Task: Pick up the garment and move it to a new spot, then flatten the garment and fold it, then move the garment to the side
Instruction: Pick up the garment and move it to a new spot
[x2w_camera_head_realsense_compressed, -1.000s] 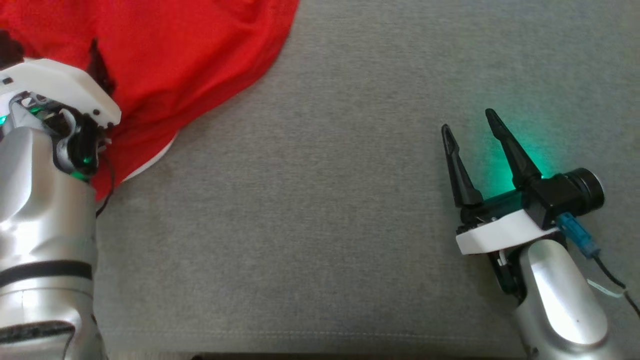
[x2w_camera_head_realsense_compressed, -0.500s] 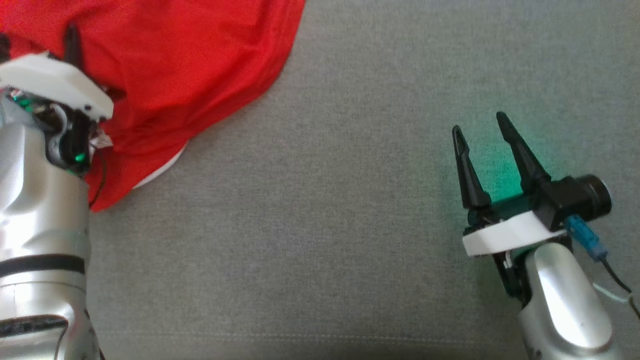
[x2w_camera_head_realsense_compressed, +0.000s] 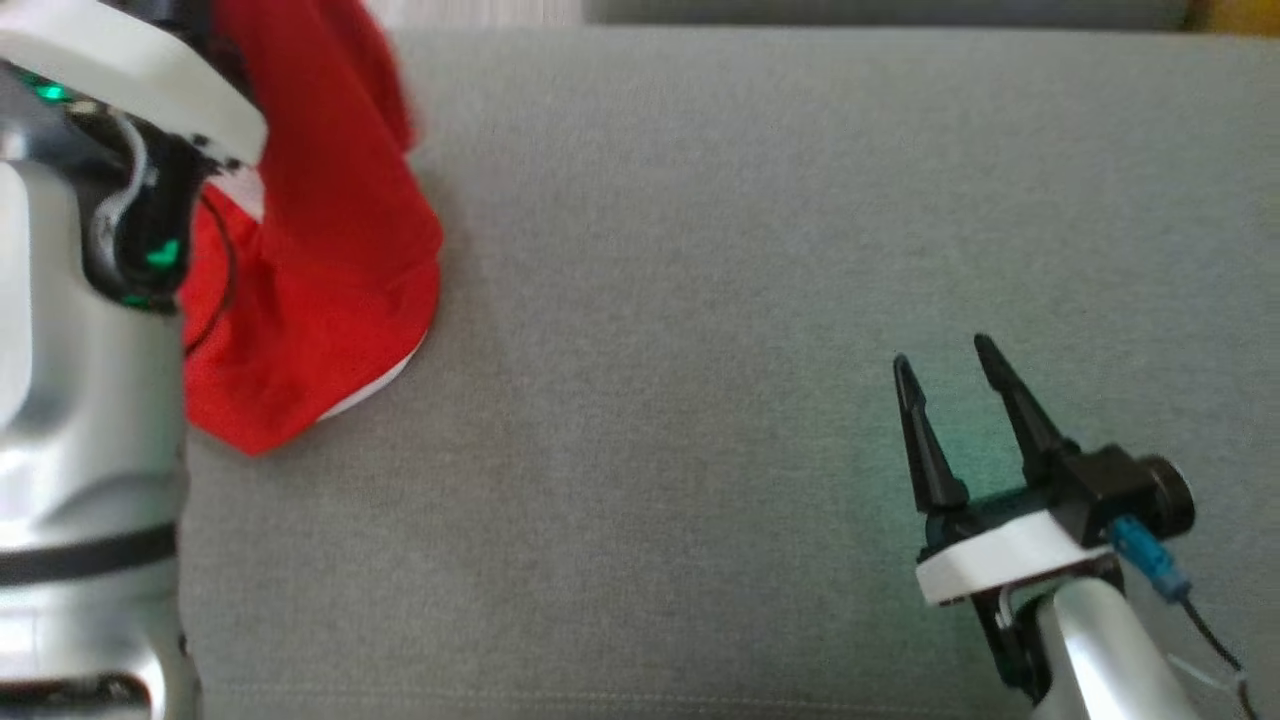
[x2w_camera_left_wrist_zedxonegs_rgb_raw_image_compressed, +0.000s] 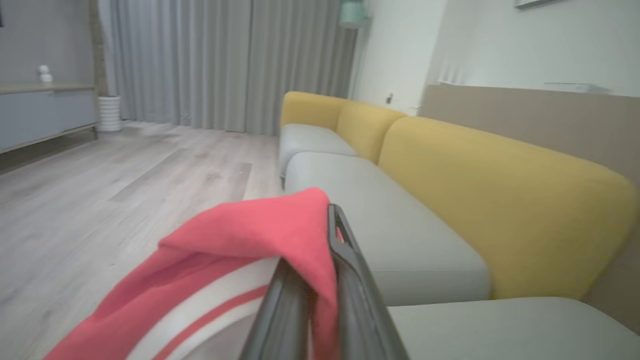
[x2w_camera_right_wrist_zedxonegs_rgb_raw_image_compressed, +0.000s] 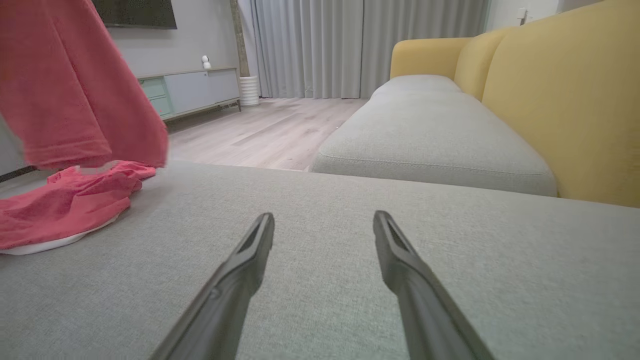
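Left side: left tool (x2w_camera_left_wrist_zedxonegs_rgb_raw_image_compressed: 324, 225) is raised at the upper left of the head view. Its white wrist plate (x2w_camera_head_realsense_compressed: 130, 70) and silver forearm (x2w_camera_head_realsense_compressed: 80, 400) fill that edge. In the left wrist view the two dark fingers (x2w_camera_left_wrist_zedxonegs_rgb_raw_image_compressed: 357, 280) are pressed together, pinching a fold of the red garment (x2w_camera_head_realsense_compressed: 330, 250) between them. The cloth drapes over the inner finger and hides its tip.

Garment: partly lifted. Its upper part hangs down from the left tool. Its lower part lies bunched on the grey seat cushion (x2w_camera_head_realsense_compressed: 700, 300) at the left of the head view. A white band (x2w_camera_head_realsense_compressed: 375, 385) shows along the lower edge, and the left wrist view shows white and red stripes on the underside. In the right wrist view the hanging part is blurred and the resting part lies in a low heap touching the cushion.

Centre: bare grey cushion fabric between the garment and the right arm.

Right side: right tool (x2w_camera_head_realsense_compressed: 942, 352) sits at the lower right of the head view, well apart from the garment. Its fingers are spread and nothing is between them. They point up the view, low over the cushion. Contact with the fabric cannot be told. A faint green glow (x2w_camera_head_realsense_compressed: 975, 440) falls on the cushion at the finger bases.

Background, wrist views: yellow backrest (x2w_camera_left_wrist_zedxonegs_rgb_raw_image_compressed: 500, 200), wood floor (x2w_camera_left_wrist_zedxonegs_rgb_raw_image_compressed: 125, 175), grey curtains (x2w_camera_left_wrist_zedxonegs_rgb_raw_image_compressed: 225, 60).
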